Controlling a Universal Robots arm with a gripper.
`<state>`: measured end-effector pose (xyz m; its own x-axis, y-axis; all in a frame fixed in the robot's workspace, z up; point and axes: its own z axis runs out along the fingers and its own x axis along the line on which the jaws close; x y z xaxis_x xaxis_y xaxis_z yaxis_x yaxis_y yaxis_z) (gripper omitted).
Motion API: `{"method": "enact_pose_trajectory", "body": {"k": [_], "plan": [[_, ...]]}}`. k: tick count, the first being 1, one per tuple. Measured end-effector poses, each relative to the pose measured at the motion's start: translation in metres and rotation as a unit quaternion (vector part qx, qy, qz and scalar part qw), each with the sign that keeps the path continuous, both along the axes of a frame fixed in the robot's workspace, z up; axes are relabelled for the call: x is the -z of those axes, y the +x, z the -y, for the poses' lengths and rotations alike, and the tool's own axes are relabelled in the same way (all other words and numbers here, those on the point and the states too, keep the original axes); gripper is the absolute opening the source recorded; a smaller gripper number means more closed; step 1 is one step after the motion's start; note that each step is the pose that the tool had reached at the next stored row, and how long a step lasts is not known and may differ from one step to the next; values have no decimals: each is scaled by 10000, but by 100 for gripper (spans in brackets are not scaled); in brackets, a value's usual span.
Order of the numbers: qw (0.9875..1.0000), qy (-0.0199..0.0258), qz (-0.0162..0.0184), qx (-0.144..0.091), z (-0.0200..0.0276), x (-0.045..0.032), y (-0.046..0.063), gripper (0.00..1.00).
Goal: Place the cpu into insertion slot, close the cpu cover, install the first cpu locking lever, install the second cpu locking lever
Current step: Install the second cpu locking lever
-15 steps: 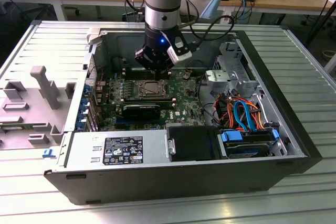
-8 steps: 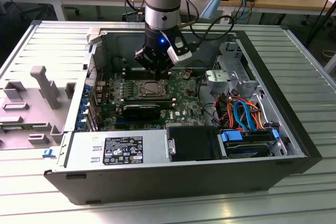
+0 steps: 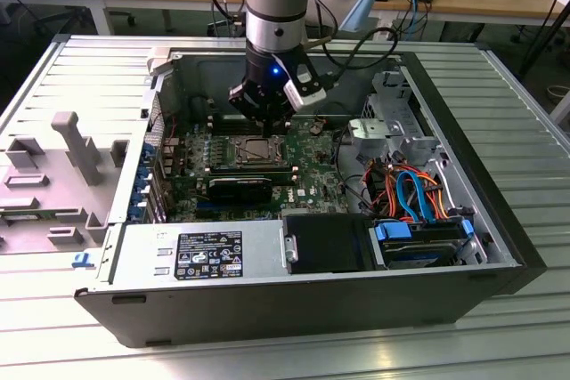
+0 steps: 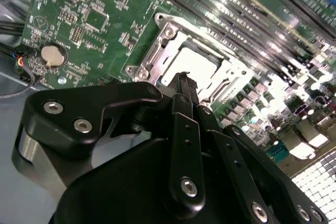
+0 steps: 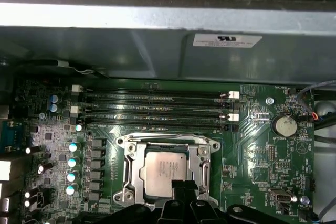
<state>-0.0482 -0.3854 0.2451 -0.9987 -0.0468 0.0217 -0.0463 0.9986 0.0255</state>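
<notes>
Across the open computer case, going from the exterior view's left, I pass the grey metal wall and the row of blue clips, then the green board, and near its middle the slot with its silver rim. My gripper hangs right above that slot, toward its far edge, with the arm coming straight down into the case. Further to the exterior view's right lie the bundle of orange and blue cables and the drive bay.

The chip already sits in the slot; in the first wrist view its grey metal top shows flat inside the silver frame. The cover looks laid down around the chip, its window framing the metal top, though I cannot say whether it is fully seated. The memory slots run as long dark bars just beyond the frame, parallel to its far edge.

My gripper shows its black tips drawn together and holding nothing that I can see. In the second wrist view the tips come to a narrow point just over the near edge of the frame, with the chip directly ahead of them. So the work lies straight below and slightly forward of my tool, and I judge the placing done and the frame the matter in hand.
</notes>
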Motion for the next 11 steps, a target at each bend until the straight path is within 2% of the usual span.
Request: {"method": "enact_pose_trajectory", "body": {"k": [3,4,6,9,11], "plan": [[10000,0,0,1,81,5,5,11],[10000,0,-2,1,125,14,20,11],[10000,1,-4,0,150,36,74,11],[10000,-5,-5,-1,173,66,92,11],[10000,-4,-4,-1,234,92,94,11]]}}
